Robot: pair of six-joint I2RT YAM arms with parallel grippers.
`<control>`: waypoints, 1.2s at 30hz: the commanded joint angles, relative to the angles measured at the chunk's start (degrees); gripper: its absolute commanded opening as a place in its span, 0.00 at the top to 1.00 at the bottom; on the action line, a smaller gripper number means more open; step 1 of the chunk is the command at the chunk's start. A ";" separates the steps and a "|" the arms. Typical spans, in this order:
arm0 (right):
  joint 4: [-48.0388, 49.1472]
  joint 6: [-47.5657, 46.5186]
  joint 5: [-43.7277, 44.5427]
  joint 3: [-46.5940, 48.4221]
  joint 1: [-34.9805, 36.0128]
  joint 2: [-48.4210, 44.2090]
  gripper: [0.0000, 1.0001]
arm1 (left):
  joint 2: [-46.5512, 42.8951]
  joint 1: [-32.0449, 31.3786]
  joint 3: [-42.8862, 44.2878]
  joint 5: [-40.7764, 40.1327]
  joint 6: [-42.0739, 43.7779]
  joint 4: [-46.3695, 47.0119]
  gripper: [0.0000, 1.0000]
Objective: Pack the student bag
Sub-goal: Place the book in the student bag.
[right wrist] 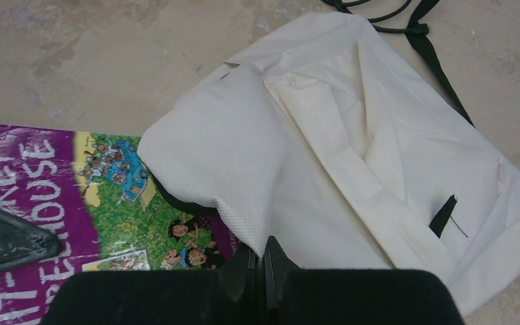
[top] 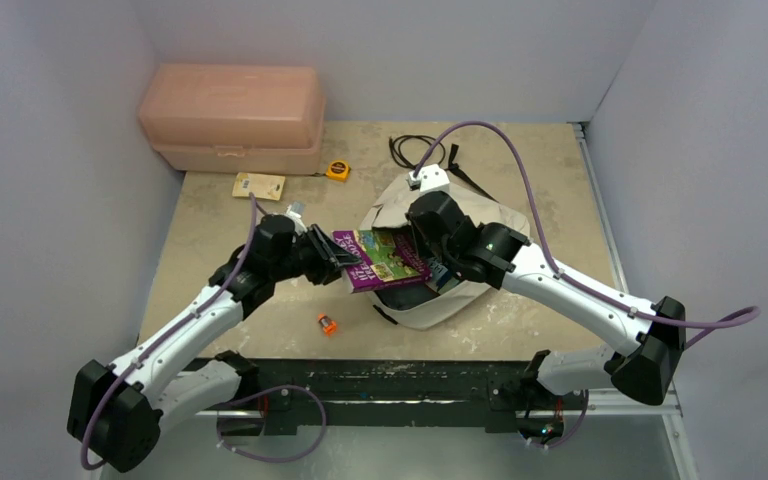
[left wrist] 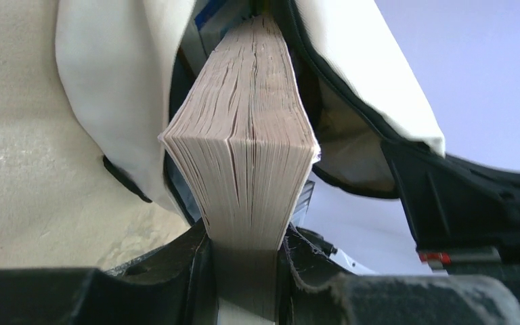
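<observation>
Nearest the arm bases, a small orange plastic object [top: 327,324] lies alone on the mottled beige table [top: 280,310]. Just beyond it, the left gripper [left wrist: 247,252] is clamped at a narrow gap on the end of a thick paperback book with a glossy purple and green cartoon cover [top: 385,258]. Its own wrist camera shows the greyish, slightly fanned page edges pointing into a dark opening.

That opening belongs to the cream soft-fabric student bag with black zip lines and straps [right wrist: 379,135], which lies slumped a little right of the table's centre. The right gripper [right wrist: 261,261] is pinched tight on the bag's lip, holding a flap of finely woven cloth up over the book's far corner.

The step in hand looks to be feeding the book into the bag, with only its leading end under the flap. The next move likely calls for a straight push along the book's length while the mouth is held high. The stiff book should slide, but the limp cloth could fold and snag a corner.

Farther back lie a small yellow tape measure [top: 337,170] and a flat tan card [top: 259,185]. A rigid translucent pink plastic box with a lid [top: 230,118] sits against the rear wall.
</observation>
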 commanded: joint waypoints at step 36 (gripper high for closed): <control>7.84 0.06 -4.39 -6.50 -0.79 -6.47 1.00 | 37.98 -22.36 16.66 -24.72 -2.09 28.04 0.35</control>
